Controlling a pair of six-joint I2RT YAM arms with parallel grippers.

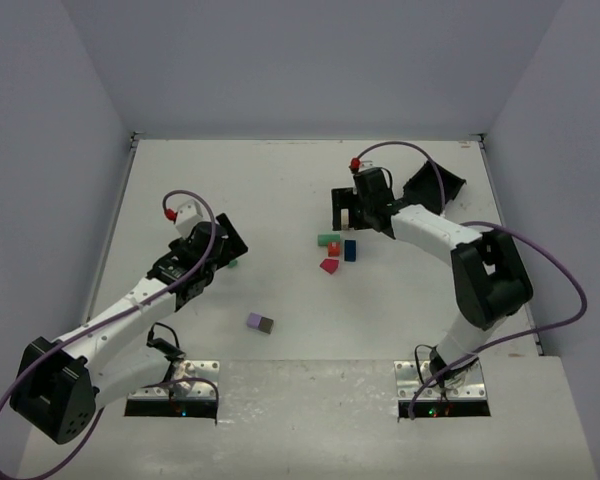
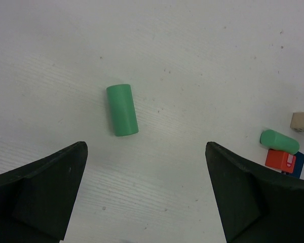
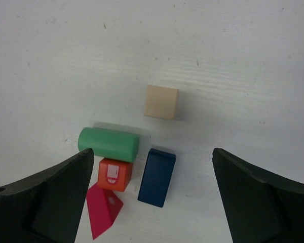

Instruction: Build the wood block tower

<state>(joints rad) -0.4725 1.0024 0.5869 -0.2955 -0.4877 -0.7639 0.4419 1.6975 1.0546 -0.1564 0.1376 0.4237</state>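
Closest to my arm bases in the overhead view, a small purple wooden block [image 1: 255, 321] lies alone on the white table [image 1: 280, 180]. Its right end looks darker, and I cannot tell whether that is a second piece or a shaded face.

At 10 o'clock from it hangs the left gripper [image 2: 146, 149], jaws spread wide with nothing between them. Its wrist camera shows a green wooden cylinder [image 2: 122, 110] lying on its side just past the fingertips. Overhead, only a sliver of that green shows beside the gripper.

At 1 o'clock from the purple block the other pieces lie flat, none stacked. The right gripper [image 3: 153, 152] hangs over them, its jaws also wide apart and holding nothing. In its wrist view a dark blue rectangular block [image 3: 157, 177] lies between the fingers. An orange-red cube [image 3: 114, 174] sits at its 9 o'clock, touching a second green cylinder [image 3: 108, 144] at 10 o'clock. A magenta wedge [image 3: 104, 208] at 8 o'clock lies in full view beside a finger. A plain tan cube [image 3: 161, 102] sits apart at 12 o'clock; overhead it shows between the right gripper's fingers.

Farthest, at 2 o'clock, a square black plastic bin [image 1: 440, 185] is half hidden behind the right arm [image 1: 430, 232].
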